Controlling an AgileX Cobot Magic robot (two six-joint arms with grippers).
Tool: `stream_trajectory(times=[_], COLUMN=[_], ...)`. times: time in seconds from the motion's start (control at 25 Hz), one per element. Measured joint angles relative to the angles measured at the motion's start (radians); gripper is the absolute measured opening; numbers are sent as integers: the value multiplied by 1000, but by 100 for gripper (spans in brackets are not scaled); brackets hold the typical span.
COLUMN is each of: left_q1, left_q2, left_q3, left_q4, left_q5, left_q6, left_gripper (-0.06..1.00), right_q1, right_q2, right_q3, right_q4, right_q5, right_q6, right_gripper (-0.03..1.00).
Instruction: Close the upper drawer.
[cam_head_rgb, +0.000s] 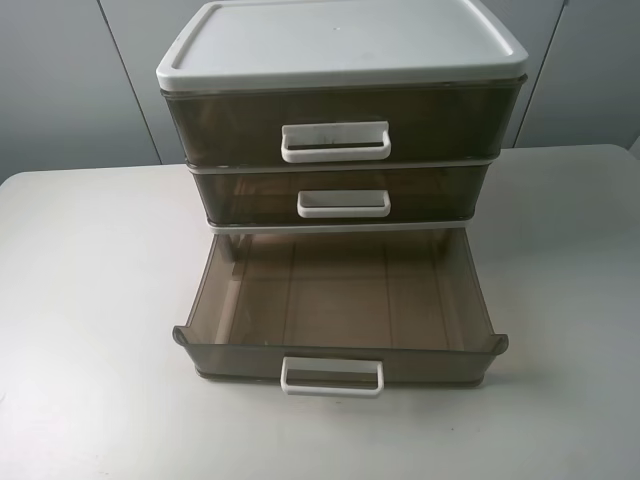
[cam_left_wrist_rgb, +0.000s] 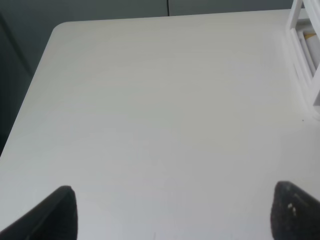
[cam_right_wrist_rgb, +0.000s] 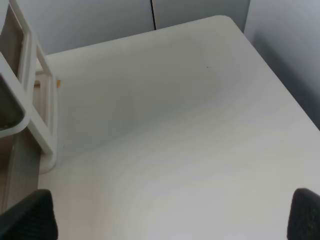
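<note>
Between the tall top drawer and the pulled-out bottom drawer, the upper drawer is seen in the exterior high view, seated in the white-framed cabinet that stands at the middle of the worktop. Its smoky-brown front is set about flush with the front above it, and its white loop handle is centred on that front. A white lid is laid over the cabinet. The bottom drawer is drawn far out toward the camera, its inside bare and its own handle at the near edge. No arm is visible in the exterior high view. In the left wrist view the left gripper is held above bare worktop, its dark fingers spread wide with nothing between them, and an edge of the cabinet frame is caught at one side. The right gripper is likewise shown with fingers wide apart and empty, near the cabinet's side.
</note>
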Motion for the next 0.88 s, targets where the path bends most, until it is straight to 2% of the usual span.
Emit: stream_trajectory(times=[0.2,0.48,0.88], left_q1=[0,0,0], left_q2=[0,0,0], left_q3=[0,0,0], left_q4=[0,0,0], left_q5=[0,0,0], left_q6=[0,0,0], left_gripper=[74,74,74], right_q1=[0,68,68], right_q2=[0,0,0], right_q3=[0,0,0], right_q4=[0,0,0], right_q5=[0,-2,-4], right_q6=[-2,-4,-4], right_gripper=[70,70,70])
